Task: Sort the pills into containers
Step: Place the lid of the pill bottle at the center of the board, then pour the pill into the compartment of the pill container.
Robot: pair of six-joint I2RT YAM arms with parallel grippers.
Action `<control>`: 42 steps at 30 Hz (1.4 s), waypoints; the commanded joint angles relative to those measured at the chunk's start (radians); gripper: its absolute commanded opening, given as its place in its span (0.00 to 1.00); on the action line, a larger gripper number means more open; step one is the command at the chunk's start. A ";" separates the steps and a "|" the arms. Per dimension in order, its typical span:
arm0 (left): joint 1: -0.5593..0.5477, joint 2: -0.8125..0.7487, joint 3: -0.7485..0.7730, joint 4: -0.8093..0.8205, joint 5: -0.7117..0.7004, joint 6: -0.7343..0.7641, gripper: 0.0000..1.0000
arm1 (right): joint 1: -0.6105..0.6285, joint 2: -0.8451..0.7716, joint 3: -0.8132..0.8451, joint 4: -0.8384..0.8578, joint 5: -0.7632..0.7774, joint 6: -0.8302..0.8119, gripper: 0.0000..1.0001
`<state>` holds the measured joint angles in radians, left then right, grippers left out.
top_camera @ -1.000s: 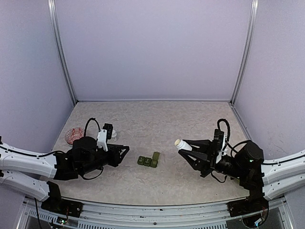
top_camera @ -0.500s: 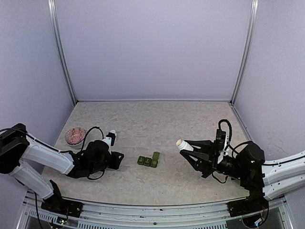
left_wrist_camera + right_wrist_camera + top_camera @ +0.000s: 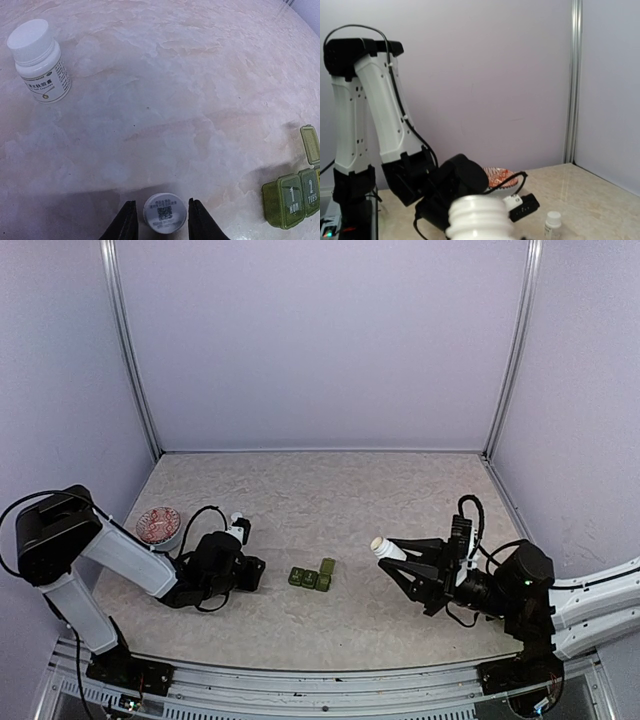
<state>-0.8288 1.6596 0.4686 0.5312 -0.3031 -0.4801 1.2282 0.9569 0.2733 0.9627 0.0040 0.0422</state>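
A round white cap (image 3: 165,211) with a printed code lies flat on the table between the fingers (image 3: 125,225) of my left gripper (image 3: 253,576). The jaws stand a little apart from it on both sides, so the gripper is open. My right gripper (image 3: 398,558) is shut on an uncapped white bottle (image 3: 480,217), held tilted above the table with its threaded neck (image 3: 381,545) pointing left. The green pill organiser (image 3: 312,577) lies between the arms, one lid (image 3: 311,145) raised. No pills are in view.
A capped small white bottle (image 3: 37,60) stands behind the left gripper, also in the top view (image 3: 238,524). A red patterned bowl (image 3: 158,524) sits at the far left. The left arm (image 3: 370,125) rises high opposite the right wrist camera.
The left gripper has come down to the table with the cap and its jaws have parted from it. The right gripper with the bottle has sunk slightly.
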 commanded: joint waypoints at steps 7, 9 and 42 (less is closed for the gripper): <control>0.011 0.002 0.021 0.034 0.011 0.008 0.51 | 0.002 0.017 -0.028 0.032 0.034 0.007 0.13; 0.011 -0.024 0.024 0.024 0.017 0.008 0.60 | 0.002 0.030 -0.032 0.044 0.038 0.008 0.13; 0.007 -0.200 0.086 -0.014 0.340 0.079 0.99 | -0.086 0.765 -0.001 0.616 0.105 0.054 0.13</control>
<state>-0.8242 1.4250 0.5331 0.4583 -0.0200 -0.4351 1.1698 1.6627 0.2375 1.4612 0.1322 0.0662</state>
